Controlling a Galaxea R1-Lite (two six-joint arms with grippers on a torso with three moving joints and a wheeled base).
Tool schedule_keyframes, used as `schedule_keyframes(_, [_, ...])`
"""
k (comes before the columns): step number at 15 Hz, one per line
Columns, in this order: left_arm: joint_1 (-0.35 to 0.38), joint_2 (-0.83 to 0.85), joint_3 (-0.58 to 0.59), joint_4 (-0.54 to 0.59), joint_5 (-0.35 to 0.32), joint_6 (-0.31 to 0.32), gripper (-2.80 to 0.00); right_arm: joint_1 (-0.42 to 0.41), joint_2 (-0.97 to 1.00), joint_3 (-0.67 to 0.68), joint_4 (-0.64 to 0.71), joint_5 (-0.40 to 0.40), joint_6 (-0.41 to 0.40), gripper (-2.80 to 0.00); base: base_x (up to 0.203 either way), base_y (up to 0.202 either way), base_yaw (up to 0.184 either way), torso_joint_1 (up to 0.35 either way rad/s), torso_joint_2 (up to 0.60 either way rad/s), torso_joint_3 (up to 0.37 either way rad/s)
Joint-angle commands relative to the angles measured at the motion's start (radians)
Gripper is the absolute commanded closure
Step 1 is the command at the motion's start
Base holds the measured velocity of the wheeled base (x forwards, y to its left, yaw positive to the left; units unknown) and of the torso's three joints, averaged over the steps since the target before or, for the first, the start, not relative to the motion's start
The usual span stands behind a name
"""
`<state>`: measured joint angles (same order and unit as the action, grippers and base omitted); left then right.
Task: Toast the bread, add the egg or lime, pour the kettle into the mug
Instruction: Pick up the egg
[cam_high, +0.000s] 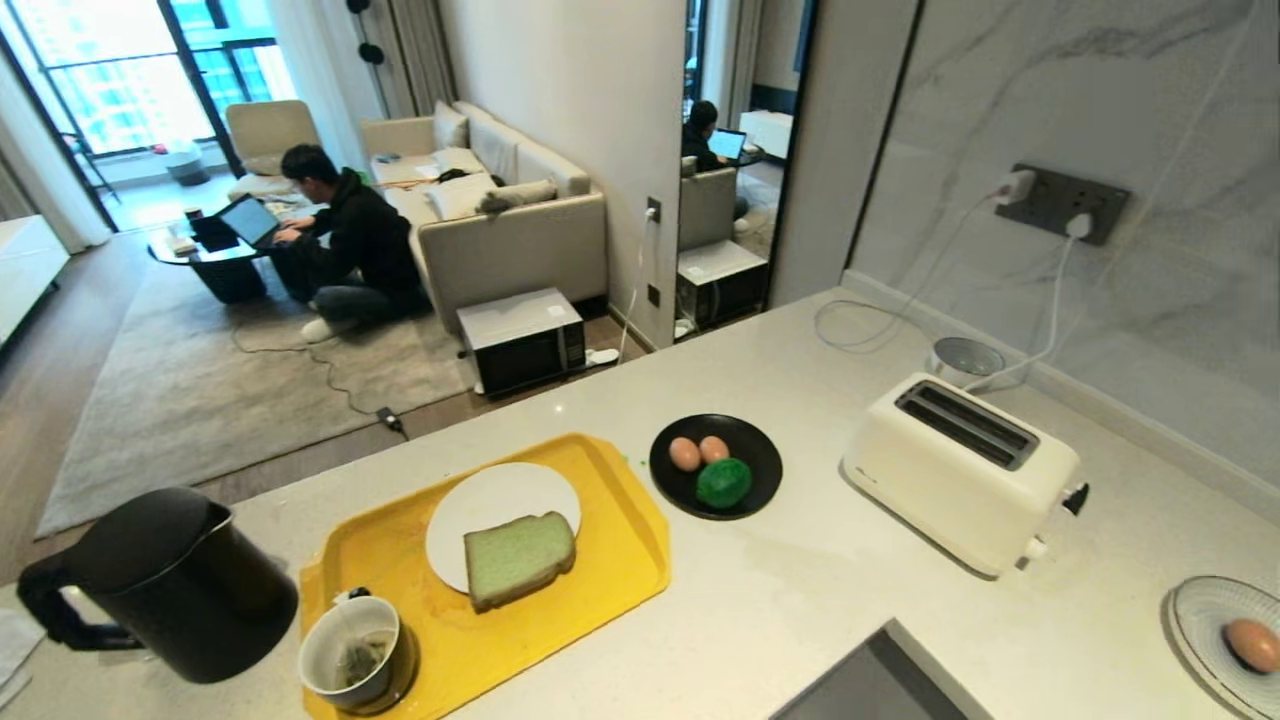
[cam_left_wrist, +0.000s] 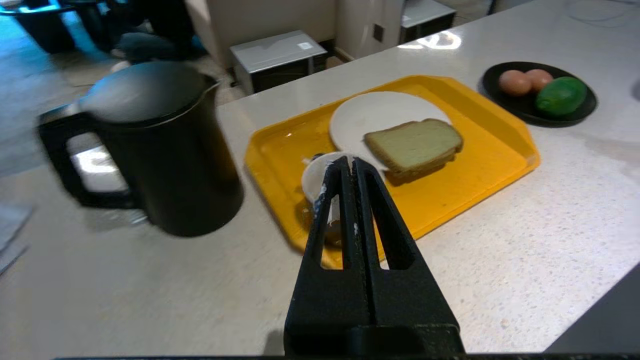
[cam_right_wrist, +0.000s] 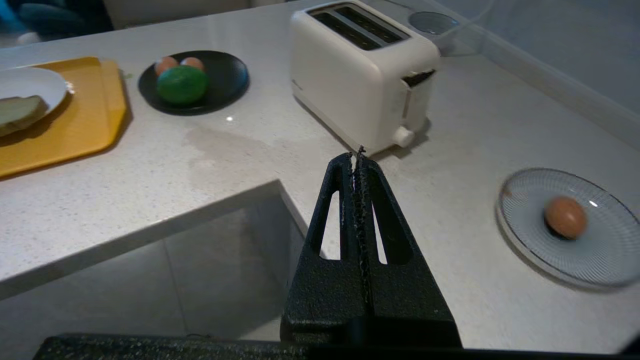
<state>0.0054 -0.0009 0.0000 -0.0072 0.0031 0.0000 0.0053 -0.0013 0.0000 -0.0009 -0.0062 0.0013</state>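
Note:
A slice of pale green bread (cam_high: 519, 556) lies on a white plate (cam_high: 490, 505) on the yellow tray (cam_high: 610, 480). The mug (cam_high: 352, 655), a tea bag inside, stands at the tray's near left corner. Left of the tray is the black kettle (cam_high: 170, 585). Two eggs (cam_high: 685, 453) and a lime (cam_high: 723, 483) share a black dish (cam_high: 760, 455). Another egg (cam_high: 1252, 644) rests on a ribbed plate (cam_high: 1195, 610). My left gripper (cam_left_wrist: 349, 161) is shut and empty, held back above the counter's near edge in line with the mug (cam_left_wrist: 312, 177). My right gripper (cam_right_wrist: 354, 159) is shut and empty, short of the toaster (cam_right_wrist: 360, 75).
The white toaster (cam_high: 960, 470) stands right of the black dish, plugged into a wall socket (cam_high: 1060, 203). A small round object sits behind it. A sink cutout (cam_high: 870, 680) opens at the near edge. A person sits with a laptop in the room beyond.

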Motion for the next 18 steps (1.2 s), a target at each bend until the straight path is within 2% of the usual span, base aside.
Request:
schedule_keyframes(1, [0.001,-0.001,0.0,0.0,0.0,0.0,0.0,0.001,0.001,0.002,-0.001,0.0,0.0,0.0,-0.002,0.012,-0.178,0.004,0.01,0.002])
schedule_keyframes(15, [0.001,0.0,0.0,0.0,0.0,0.0,0.0,0.001,0.001,0.002,-0.001,0.0,0.0,0.0,0.002,0.007,-0.172,0.002,0.0,0.002])
schedule_keyframes(18, [0.001,-0.001,0.0,0.0,0.0,0.0,0.0,-0.001,0.001,0.002,-0.001,0.003,-0.006,0.0,0.003,0.003,-0.076,0.002,0.0,0.001])
